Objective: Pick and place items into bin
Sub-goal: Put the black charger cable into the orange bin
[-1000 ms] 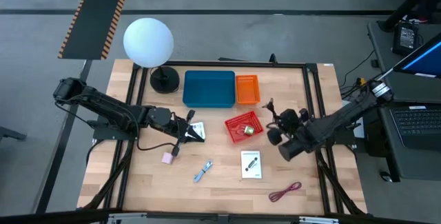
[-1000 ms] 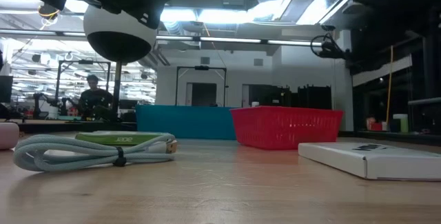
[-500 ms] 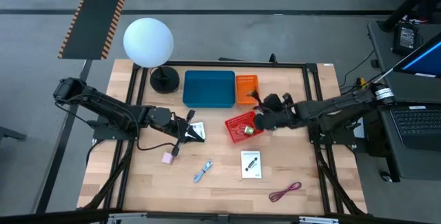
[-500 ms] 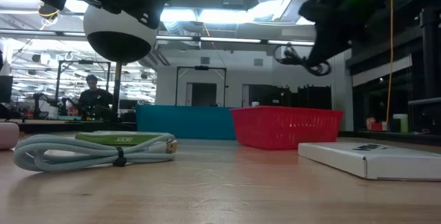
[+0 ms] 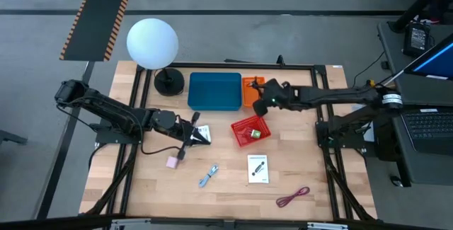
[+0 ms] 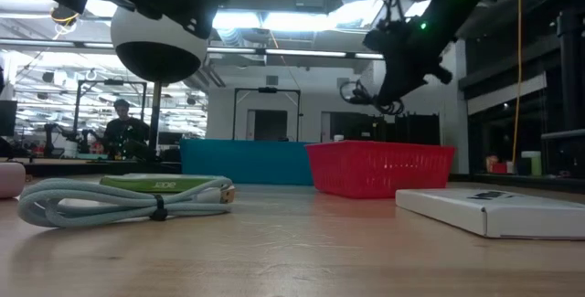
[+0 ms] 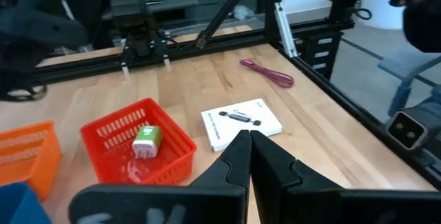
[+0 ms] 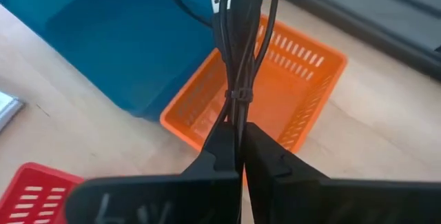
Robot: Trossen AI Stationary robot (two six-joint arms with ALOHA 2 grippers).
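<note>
Your right gripper is clenched on a bundled black cable, and over the last second it has swung from the near right of the surface, across the red basket, to hang above the orange basket. In the right wrist view the cable dangles straight out from the fingertips with the orange basket directly beyond it and the blue bin just to one side. That puts you at the drop point, by my read: a release here should land the cable in the orange basket, though its loose end hangs near the rim facing the blue bin, so lower a little first.

Your left gripper has not moved; it sits clenched and empty, high over the surface beside a white card. Ahead of it lie the red basket holding a green piece, the other card and the maroon cable. The pink cube and light blue cable also wait, well apart from your right gripper.
</note>
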